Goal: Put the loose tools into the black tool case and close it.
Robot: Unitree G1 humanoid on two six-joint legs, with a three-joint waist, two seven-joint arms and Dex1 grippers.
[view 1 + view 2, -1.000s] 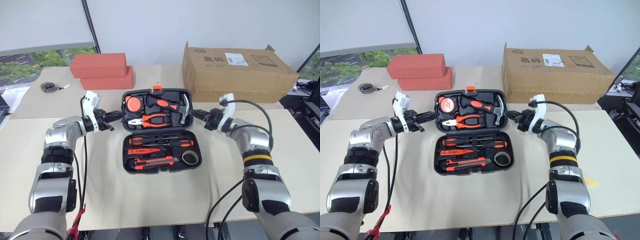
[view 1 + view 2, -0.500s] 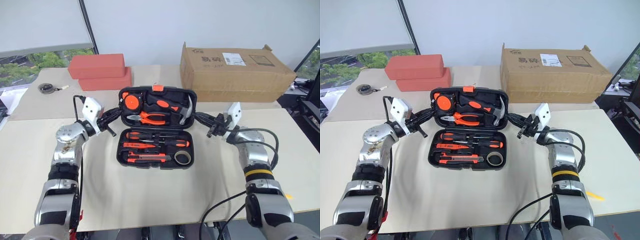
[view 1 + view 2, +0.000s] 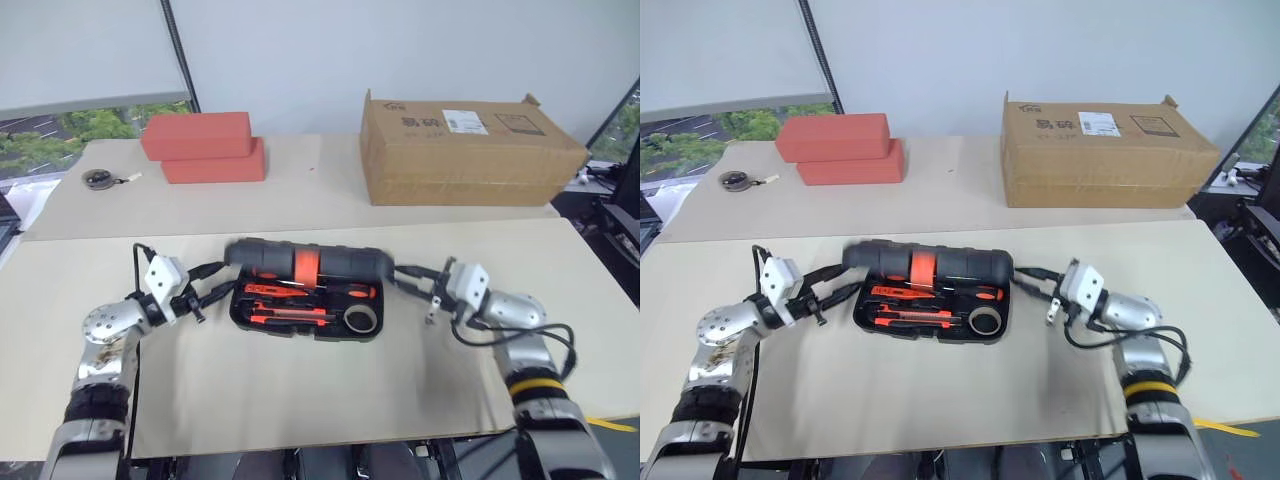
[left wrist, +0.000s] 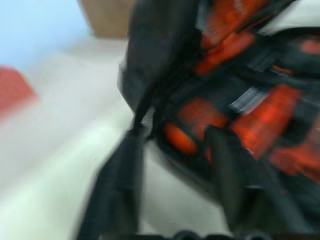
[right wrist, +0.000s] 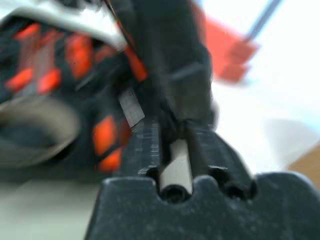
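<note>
case [image 3: 305, 290] sits mid-worktop [image 3: 300, 390], lid tipped about halfway down over the tray, screwdrivers [image 3: 300, 293], knife [image 3: 290, 320] and tape ring [image 3: 362, 318] in their slots. left claw [image 3: 210, 287] at the lid's left end, fingers spread. right claw [image 3: 405, 277] at the right end, can't tell if it's open. cardboard box [image 3: 470, 150] and red blocks [image 3: 205, 147] at the back.

The case [image 3: 930, 290] sits at centre frame, its lid tipped halfway down over the tools [image 3: 915, 305]. The left gripper [image 3: 835, 283] is at its left end, the right gripper [image 3: 1032, 283] at its right end. A cardboard box [image 3: 1105, 150] stands upper right, red blocks [image 3: 843, 148] upper left.
</note>
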